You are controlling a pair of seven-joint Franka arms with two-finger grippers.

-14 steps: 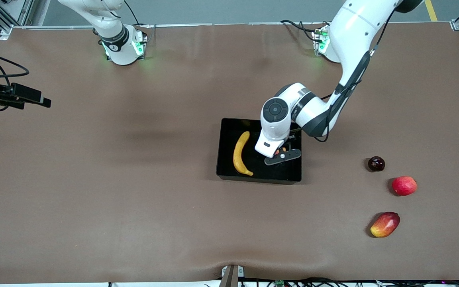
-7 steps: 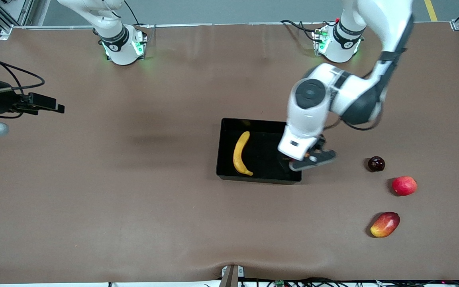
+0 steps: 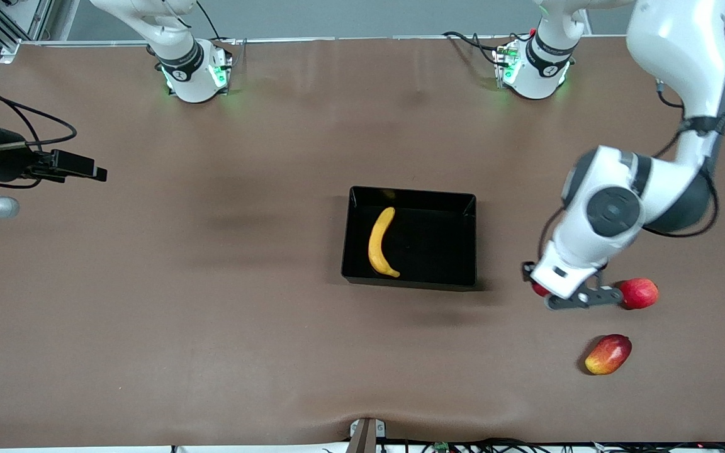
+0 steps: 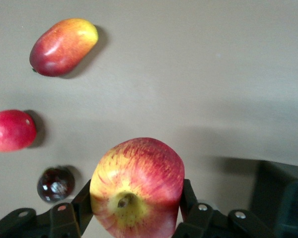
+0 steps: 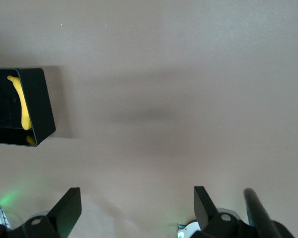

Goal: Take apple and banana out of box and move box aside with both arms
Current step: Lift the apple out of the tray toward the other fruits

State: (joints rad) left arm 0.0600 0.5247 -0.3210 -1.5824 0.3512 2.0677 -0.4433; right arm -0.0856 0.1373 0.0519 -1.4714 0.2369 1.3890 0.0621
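The black box (image 3: 439, 248) sits mid-table with the yellow banana (image 3: 380, 242) lying in it. My left gripper (image 3: 561, 296) is shut on the red, yellow-streaked apple (image 4: 137, 186), held in the air over bare table between the box and the loose fruits at the left arm's end. Only a red sliver of the apple (image 3: 539, 289) shows in the front view. My right gripper (image 5: 134, 210) is open and empty, waiting high over the right arm's end of the table (image 3: 89, 170). The right wrist view shows the box (image 5: 39, 101) and banana (image 5: 22, 101) from afar.
A pinkish-red round fruit (image 3: 639, 293) lies right beside the left gripper, also in the left wrist view (image 4: 11, 130). An oval mango (image 3: 608, 354) lies nearer the front camera. A dark plum (image 4: 55, 184) shows only in the left wrist view; the left hand hides it in the front view.
The left arm lifted the apple out of the box and swung it toward the left arm's end, to beside the loose fruits. The right hand shifted slightly.
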